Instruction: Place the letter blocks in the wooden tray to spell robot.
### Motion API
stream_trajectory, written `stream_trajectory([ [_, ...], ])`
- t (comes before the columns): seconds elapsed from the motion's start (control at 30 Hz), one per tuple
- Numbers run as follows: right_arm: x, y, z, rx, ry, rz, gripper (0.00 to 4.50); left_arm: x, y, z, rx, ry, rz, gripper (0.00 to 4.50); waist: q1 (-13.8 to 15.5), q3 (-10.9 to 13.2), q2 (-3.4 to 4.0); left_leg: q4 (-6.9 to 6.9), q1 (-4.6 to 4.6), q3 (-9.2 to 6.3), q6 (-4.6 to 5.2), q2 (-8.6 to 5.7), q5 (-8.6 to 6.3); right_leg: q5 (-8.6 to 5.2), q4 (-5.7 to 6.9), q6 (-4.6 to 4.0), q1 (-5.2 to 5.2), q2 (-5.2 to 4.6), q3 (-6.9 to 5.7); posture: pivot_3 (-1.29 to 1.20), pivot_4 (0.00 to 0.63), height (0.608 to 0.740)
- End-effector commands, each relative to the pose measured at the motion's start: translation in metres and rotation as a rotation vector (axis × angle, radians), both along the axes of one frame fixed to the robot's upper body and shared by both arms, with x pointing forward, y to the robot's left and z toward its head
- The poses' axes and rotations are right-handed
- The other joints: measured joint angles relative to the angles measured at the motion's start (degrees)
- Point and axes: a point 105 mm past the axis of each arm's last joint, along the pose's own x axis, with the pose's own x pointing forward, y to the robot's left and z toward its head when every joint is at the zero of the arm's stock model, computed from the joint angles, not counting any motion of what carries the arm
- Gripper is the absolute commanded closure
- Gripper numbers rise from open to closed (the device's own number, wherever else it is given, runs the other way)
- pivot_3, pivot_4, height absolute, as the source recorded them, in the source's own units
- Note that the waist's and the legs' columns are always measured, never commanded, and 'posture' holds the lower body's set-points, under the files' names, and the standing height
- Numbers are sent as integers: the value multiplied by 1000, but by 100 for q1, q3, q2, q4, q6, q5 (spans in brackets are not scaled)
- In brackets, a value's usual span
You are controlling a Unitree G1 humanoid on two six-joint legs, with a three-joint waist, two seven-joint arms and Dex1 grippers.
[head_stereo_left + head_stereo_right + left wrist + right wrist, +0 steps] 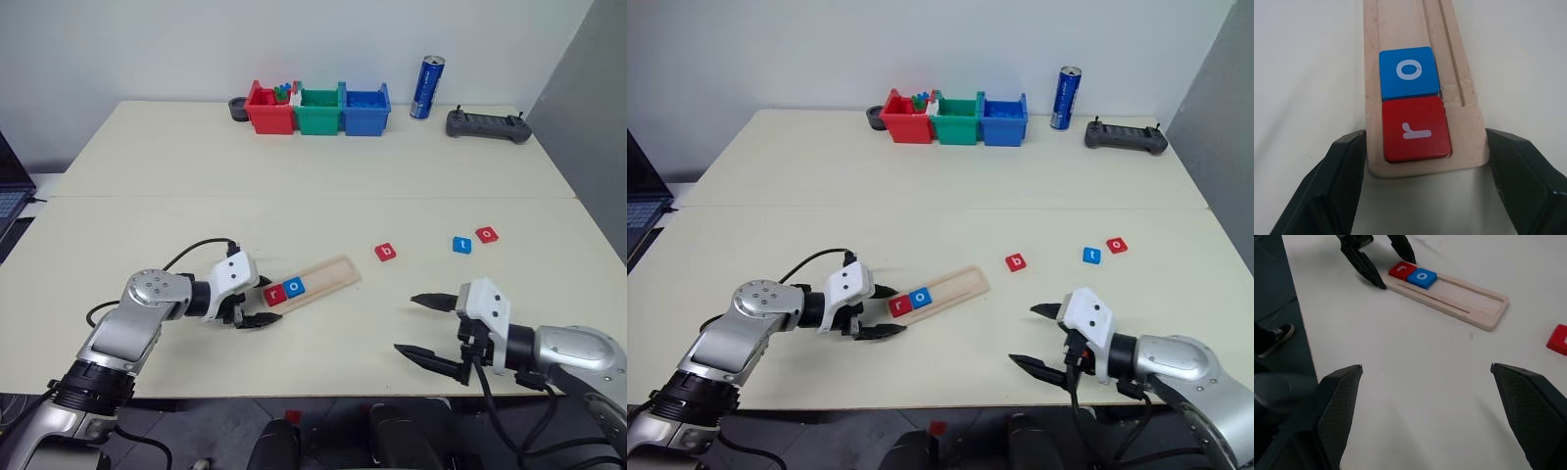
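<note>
The wooden tray [328, 273] lies slanted on the table in front of me. A red r block [273, 294] and a blue o block [294, 287] sit side by side at its near end. My left gripper [266, 300] clasps that end, one finger [1347, 171] against each long edge. To the right lie a red b block [386, 252], a blue t block [461, 245] and a red o block [487, 235], loose on the table. My right gripper [406, 324] hovers open and empty near the front edge, below the b block.
Red [269, 110], green [319, 110] and blue [365, 110] plastic bins stand at the far edge, with a small dark round object [238, 108] to their left. A blue can [427, 87] and a black controller [488, 124] are at the back right. A laptop [8, 201] pokes in at the left.
</note>
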Motion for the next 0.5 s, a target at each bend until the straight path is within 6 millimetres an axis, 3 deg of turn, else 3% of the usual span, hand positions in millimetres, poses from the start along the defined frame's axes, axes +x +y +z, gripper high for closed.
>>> stream_trajectory([
  [0.03, -2, -12, 7, -33, -14, -11, 0, -12, -15, -7, 44, 39, -156, 1062, 7, 0, 0, 1, 0, 0, 0, 0, 0, 0, 0, 0, 0, 0, 0, 0, 150, 740],
  [0.33, -12, -25, 11, -72, 15, -46, 0, -1, -52, -2, 91, 10, -394, 1062, 93, -1, -2, 6, -4, 1, 0, -4, 0, 0, 0, 0, 1, 1, 1, 0, 150, 740],
  [0.5, -15, -24, 11, -82, 14, -50, 0, 2, -59, -2, 108, 5, -443, 1062, 115, -1, -3, 6, -4, 0, 1, -3, 0, 1, 0, 0, 1, 1, 1, 0, 150, 740],
])
